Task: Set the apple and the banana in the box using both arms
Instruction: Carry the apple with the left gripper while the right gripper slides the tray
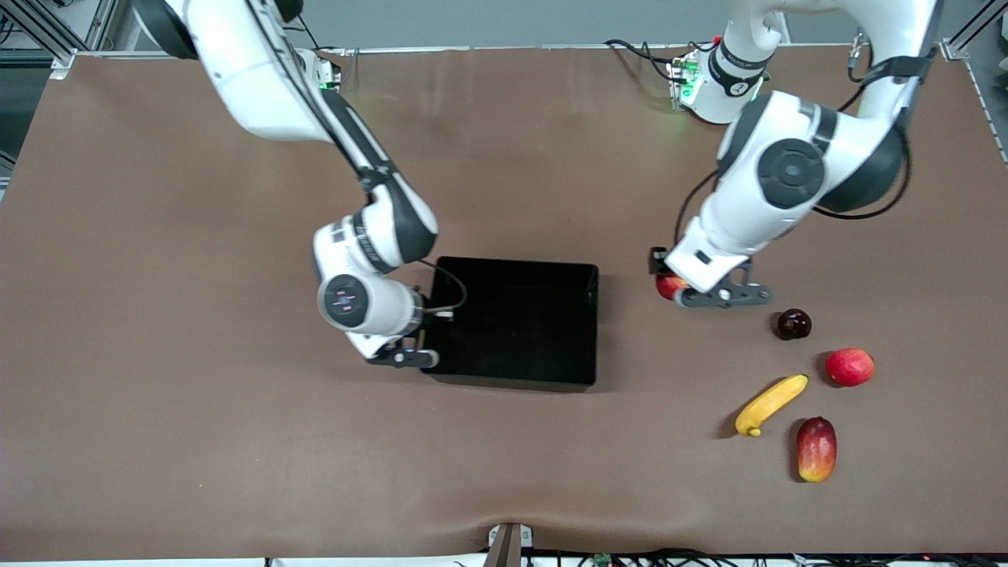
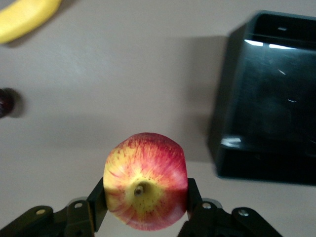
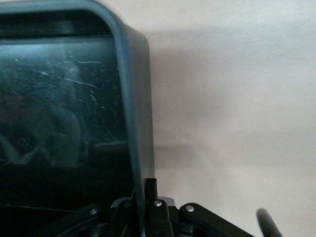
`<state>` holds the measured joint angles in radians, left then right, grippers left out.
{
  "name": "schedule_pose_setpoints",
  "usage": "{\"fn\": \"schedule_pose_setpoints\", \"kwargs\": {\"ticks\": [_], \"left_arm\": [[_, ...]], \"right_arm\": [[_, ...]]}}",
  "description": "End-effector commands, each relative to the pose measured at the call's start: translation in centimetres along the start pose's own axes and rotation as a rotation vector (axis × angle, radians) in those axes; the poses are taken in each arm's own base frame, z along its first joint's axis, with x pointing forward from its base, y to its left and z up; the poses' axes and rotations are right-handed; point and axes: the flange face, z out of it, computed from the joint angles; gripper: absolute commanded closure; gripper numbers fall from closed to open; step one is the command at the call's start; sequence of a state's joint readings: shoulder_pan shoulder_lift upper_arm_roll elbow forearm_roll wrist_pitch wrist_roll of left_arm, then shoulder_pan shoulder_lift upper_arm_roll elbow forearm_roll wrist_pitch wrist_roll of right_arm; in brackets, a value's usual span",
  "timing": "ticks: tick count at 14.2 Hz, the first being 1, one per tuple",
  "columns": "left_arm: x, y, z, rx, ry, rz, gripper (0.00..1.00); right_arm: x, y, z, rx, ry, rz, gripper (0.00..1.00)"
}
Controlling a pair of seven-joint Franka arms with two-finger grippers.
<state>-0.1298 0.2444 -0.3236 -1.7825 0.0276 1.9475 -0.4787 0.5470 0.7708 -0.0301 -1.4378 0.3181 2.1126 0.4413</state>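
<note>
The left gripper (image 2: 145, 210) holds the apple (image 2: 145, 187) just beside the box (image 1: 512, 315); the right gripper (image 3: 143, 205) is clamped, apparently on the box's wall. The banana (image 1: 770, 403) waits near the table's front edge. Next: carry the apple over the box.

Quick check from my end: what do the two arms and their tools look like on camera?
Both arms, left arm and right arm, have glossy white shells with black joint bands and round dark grey joint caps. Thin black cables run along them, and green lights glow at the bases. The left tool and right tool are black, two-fingered linkages with silver rivets.
</note>
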Motion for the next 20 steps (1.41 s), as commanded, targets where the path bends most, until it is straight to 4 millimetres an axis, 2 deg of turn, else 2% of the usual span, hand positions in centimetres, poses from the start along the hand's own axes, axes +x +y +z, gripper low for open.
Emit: {"fn": "schedule_pose_setpoints", "kwargs": {"ticks": [1,2,4,6,8,9,11,13,15,16,17,19,20], "left_arm": [[-0.5,2.5,2.0,-0.019,-0.009,0.005,1.00],[-0.8,3.8,3.2,-0.020,-0.019,0.001,1.00],[-1.1,6.3,5.6,-0.030,-0.017,-0.006,1.00],[-0.6,8.1,7.4,-0.043,0.015,0.013,1.00],[-0.3,11.0,8.5,-0.070,0.035,0.021,1.00],[-0.3,12.7,9.0,-0.070,0.037,0.006,1.00],[-0.5,14.9,11.4,-0.023,0.055,-0.013,1.00],[-0.2,15.5,13.8,-0.010,0.079,-0.029,1.00],[0.1,15.6,15.6,-0.025,0.079,-0.029,1.00],[0.2,15.6,16.5,-0.020,0.076,-0.024,1.00],[0.3,15.6,17.0,-0.009,0.091,-0.009,1.00],[0.3,15.6,18.6,0.008,0.086,0.005,1.00],[0.3,15.6,19.2,0.004,0.083,0.004,1.00]], "right_arm": [[0.2,-0.7,0.2,0.026,0.017,0.049,0.01],[0.4,-0.7,-0.2,0.032,0.021,0.053,0.00],[1.3,0.6,-2.4,0.044,0.027,0.067,0.00],[2.5,1.8,-6.3,0.044,0.003,0.079,0.00],[4.2,3.6,-12.0,0.050,-0.011,0.096,0.00],[5.5,6.0,-14.6,0.047,-0.013,0.116,0.00],[6.3,9.2,-18.6,0.004,-0.005,0.089,0.00],[6.4,12.2,-22.5,-0.091,0.045,-0.029,0.00],[6.3,16.9,-27.1,-0.124,0.071,-0.014,0.00],[6.6,20.5,-28.9,-0.113,0.068,0.031,0.00],[6.4,23.1,-30.8,-0.101,0.075,0.068,0.00],[5.0,24.9,-34.7,-0.115,0.129,0.064,0.00],[4.6,27.4,-36.5,-0.114,0.142,0.065,0.00]]}}
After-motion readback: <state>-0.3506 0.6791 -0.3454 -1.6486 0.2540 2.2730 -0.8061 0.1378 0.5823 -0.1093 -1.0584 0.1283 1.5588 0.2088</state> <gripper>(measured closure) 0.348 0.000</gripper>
